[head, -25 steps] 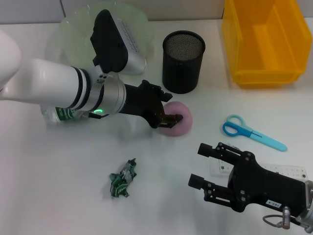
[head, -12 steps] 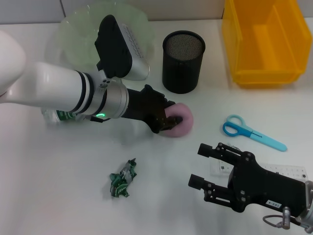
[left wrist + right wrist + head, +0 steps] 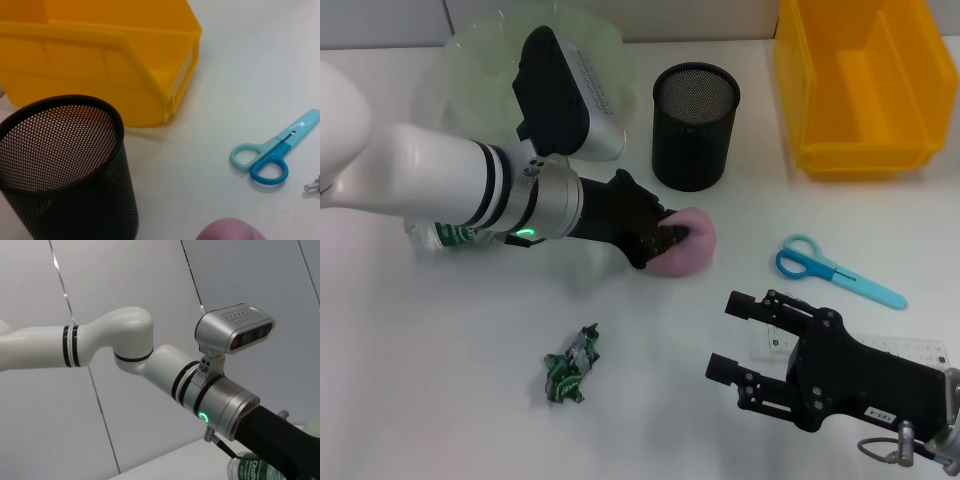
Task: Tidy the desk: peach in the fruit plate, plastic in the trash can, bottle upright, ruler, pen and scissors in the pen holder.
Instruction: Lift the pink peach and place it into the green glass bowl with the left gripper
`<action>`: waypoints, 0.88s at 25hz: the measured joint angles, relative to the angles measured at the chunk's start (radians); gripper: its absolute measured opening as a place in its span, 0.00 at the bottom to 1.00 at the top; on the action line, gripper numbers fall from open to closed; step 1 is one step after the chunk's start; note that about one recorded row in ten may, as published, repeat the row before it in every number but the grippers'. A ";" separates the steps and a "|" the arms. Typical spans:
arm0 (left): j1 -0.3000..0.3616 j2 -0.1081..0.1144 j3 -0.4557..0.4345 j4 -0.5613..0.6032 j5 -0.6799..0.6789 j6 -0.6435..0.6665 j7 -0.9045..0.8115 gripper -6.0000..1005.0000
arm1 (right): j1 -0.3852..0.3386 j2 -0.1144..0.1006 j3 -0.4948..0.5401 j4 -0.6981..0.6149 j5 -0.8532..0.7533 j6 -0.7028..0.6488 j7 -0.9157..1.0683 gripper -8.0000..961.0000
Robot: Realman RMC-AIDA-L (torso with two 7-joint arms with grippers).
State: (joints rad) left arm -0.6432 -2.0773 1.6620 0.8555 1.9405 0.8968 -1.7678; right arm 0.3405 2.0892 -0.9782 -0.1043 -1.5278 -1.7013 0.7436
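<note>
One second has been enough for my left gripper to close further around the peach mid-worktop; its black fingers now sit against the fruit, though I cannot tell whether they have clamped, so I judge the grasp near but not done.

By size: the yellow bin, hard moulded plastic, stands at the far right corner. The pale green fruit plate, translucent and round, sits by the far edge, half hidden by my arm. The black mesh pen holder stands between them. My right gripper waits near the front edge, fingers spread. Blue-handled scissors lie flat toward the right edge. Crumpled green plastic lies near the front.
</note>
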 joint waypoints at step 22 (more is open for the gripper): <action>0.126 0.007 -0.270 0.164 -0.077 0.021 -0.014 0.08 | 0.000 0.000 0.003 0.006 0.000 0.002 0.000 0.78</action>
State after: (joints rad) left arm -0.5172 -2.0706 1.3918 1.0196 1.8630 0.9174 -1.7822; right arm 0.3408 2.0892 -0.9756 -0.0981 -1.5278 -1.6996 0.7441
